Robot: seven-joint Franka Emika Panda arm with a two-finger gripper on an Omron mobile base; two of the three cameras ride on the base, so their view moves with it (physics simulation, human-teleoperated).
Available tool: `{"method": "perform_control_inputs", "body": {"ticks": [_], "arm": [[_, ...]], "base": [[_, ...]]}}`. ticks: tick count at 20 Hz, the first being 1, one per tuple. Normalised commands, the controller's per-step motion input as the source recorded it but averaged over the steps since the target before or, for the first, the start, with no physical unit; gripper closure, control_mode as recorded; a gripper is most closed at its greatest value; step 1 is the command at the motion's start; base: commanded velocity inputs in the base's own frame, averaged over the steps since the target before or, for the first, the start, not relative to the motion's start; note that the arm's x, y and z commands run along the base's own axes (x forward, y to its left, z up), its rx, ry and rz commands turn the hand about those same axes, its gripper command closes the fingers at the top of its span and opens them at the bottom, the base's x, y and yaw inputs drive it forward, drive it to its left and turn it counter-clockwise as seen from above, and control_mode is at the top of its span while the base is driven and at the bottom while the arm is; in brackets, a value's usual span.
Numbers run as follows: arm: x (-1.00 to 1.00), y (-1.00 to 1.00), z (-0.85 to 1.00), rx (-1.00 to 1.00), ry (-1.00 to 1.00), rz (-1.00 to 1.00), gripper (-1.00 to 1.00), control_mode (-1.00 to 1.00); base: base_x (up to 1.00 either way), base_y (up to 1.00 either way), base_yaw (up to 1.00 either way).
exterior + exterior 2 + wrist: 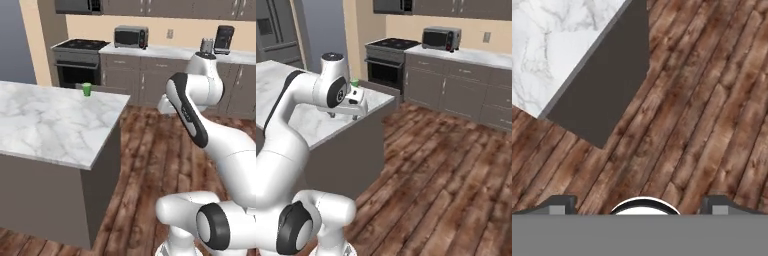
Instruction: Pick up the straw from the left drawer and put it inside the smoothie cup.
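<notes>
**Fingers spread, straw yet to be found**

On the left, the marble island surface (45, 125) is stretching toward the far corner, where the smoothie cup (86, 89) is standing upright close to the far edge. Right of the island's dark side panel (100, 185), the wooden floor (145, 150) is running back to the far cabinets; a stove (77, 60) and a microwave (131, 36) are sitting along that far wall. Further right, the white arm is bending high above the floor, well apart from the cup.

Seen from the hand, the fingers (562, 204) are standing wide with nothing between them, and the gripper (640, 205) is looking down at floorboards beside the island's corner, not at any drawer.

The straw and the left drawer are not something I can place from these pictures, and I cannot tell whether the drawer is open. My judgement is that the work is sitting at its start, the approach to the drawer. The next move is calling for bringing the hand round to the island's drawer front, opening it if shut, then lowering the spread fingers over the thin straw for a narrow pinch.
</notes>
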Motion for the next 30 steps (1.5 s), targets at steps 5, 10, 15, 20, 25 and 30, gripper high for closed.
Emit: {"method": "perform_control_inputs", "body": {"ticks": [5, 10, 15, 20, 25, 30], "arm": [[0.00, 0.00, 0.00, 0.00, 0.00, 0.00, -1.00, 1.00], [0.00, 0.00, 0.00, 0.00, 0.00, 0.00, -1.00, 1.00], [0.00, 0.00, 0.00, 0.00, 0.00, 0.00, -1.00, 1.00], [0.00, 0.00, 0.00, 0.00, 0.00, 0.00, -1.00, 1.00], [0.00, 0.00, 0.00, 0.00, 0.00, 0.00, -1.00, 1.00], [0.00, 0.00, 0.00, 0.00, 0.00, 0.00, -1.00, 1.00]], "base": [[0.64, -0.93, 0.48], [0.90, -0.76, 0.47], [0.84, -0.74, 0.32], [0.64, -1.00, 0.37], [0.70, -0.79, 0.38], [0.65, -0.79, 0.42]]}}
